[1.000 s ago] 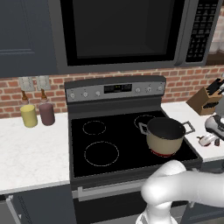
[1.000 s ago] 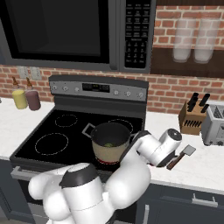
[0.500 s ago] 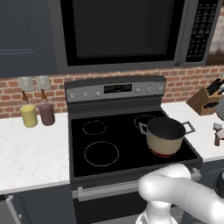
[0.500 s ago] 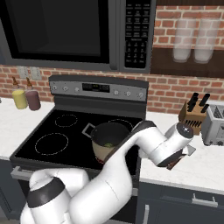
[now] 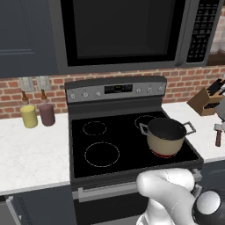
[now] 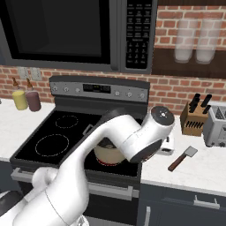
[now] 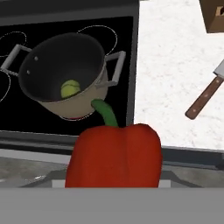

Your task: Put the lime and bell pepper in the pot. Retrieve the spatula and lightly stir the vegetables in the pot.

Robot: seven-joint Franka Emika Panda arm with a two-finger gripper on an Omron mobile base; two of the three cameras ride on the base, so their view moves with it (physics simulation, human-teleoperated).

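Bell pepper [image 7: 114, 156]: glossy red, blocky, with a curved green stem rising from its top; it sits right at the bottom of the hand view, close against the camera, with the stove front edge behind it.
Pepper axis: long axis runs up the hand view, stem end pointing toward the pot.
Gripper: the finger tips are hidden behind the pepper; the pepper sits where they would be, so it looks clamped between them, jaws partly apart around it.
Pot [image 7: 64, 75]: round, tan-beige wall, dark smooth inside, red bottom rim, 2 grey loop handles on opposite sides; it stands upright on the front right burner of the stove [image 5: 110, 145].
Lime [image 7: 70, 89]: small, round, yellow-green, lying on the pot floor toward the near wall.
Spatula [image 6: 182, 158]: dark reddish-brown handle, pale grey flat blade, lying flat on the white speckled counter [image 6: 194, 170] right of the stove, well apart from the pot; its long axis runs diagonally, blade toward the toaster [image 6: 215, 126], handle toward the counter's front edge.
Knife block [image 6: 192, 119]: wooden, angled, black handles sticking up, standing by the brick wall just beside the toaster.
Jars [image 5: 37, 115]: 2 cylinders, 1 yellow and 1 maroon, side by side on the left counter.
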